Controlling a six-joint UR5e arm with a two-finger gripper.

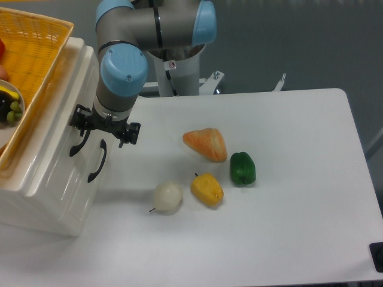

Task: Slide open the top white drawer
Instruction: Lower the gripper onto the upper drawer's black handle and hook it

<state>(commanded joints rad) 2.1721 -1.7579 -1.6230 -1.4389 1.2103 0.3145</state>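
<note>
The white cabinet (57, 179) stands at the left, its front facing right. The top white drawer (67, 128) looks closed, and its curved black handle (78, 143) shows just below my gripper. The lower drawer has its own black handle (97, 160). My gripper (105, 127) points down at the cabinet front, right above the upper handle. Its black fingers (130, 133) stick out on both sides of the wrist, spread apart. The left finger is at the handle's upper end. The fingertips are both visible. Nothing is held.
A yellow wicker basket (42, 54) with fruit sits on top of the cabinet. On the table (299, 197) to the right lie an orange vegetable (206, 144), a green pepper (242, 168), a yellow pepper (207, 189) and a white onion (168, 197).
</note>
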